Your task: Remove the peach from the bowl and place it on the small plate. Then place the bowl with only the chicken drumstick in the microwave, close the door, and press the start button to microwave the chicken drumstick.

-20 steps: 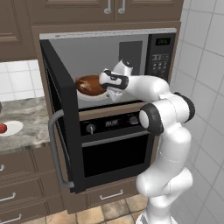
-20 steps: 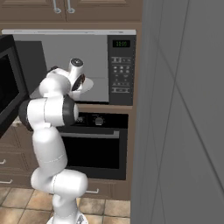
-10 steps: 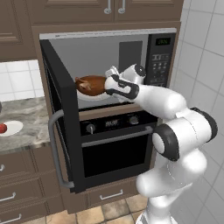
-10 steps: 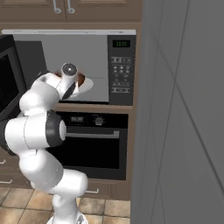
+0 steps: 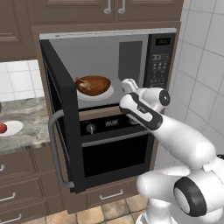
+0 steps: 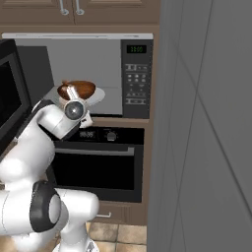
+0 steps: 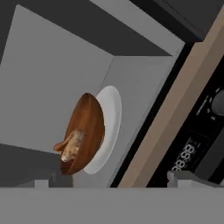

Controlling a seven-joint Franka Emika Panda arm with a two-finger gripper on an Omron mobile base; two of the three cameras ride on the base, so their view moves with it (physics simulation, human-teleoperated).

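The brown bowl [image 5: 92, 85] rests on the white turntable [image 5: 109, 92] inside the open microwave [image 5: 109, 52], with the tan chicken drumstick [image 7: 72, 145] lying in it. My gripper [image 5: 128, 85] hangs open just right of the bowl, in front of the cavity, holding nothing. In the hand view its fingertips [image 7: 43, 183] stand wide apart, short of the bowl [image 7: 87, 131]. The door [image 5: 61, 118] is swung fully open to the left. The reddish peach [image 5: 2, 128] lies on the small plate [image 5: 12, 128] on the counter at far left.
The keypad panel [image 5: 158, 61] is right of the cavity. A black oven [image 5: 113, 148] with knobs sits below the microwave. A stone counter [image 5: 26, 116] lies left of the open door, and a tall grey panel [image 6: 206, 123] stands on the right.
The gripper has opened and let go of the bowl's rim, leaving it on the turntable. The hand has drawn back out of the cavity toward the right.
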